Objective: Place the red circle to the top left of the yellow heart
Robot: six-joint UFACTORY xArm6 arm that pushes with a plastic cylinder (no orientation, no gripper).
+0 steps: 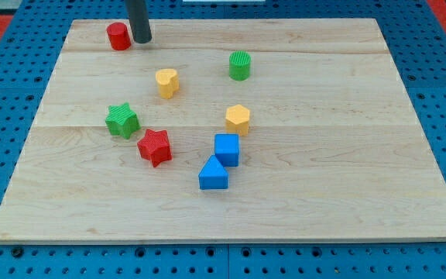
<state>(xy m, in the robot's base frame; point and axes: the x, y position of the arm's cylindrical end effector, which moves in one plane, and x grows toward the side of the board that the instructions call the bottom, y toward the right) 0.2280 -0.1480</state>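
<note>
My tip (141, 41) is set down near the view's top left corner; the dark rod above it stands almost upright and runs straight out through the view's top edge; only this lower stretch of the rod shows; the rest of the arm lies outside the frame.

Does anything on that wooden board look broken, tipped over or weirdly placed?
Nothing stands out. All eight blocks sit flat and intact on the board. My tip rests just right of the red circle.
</note>
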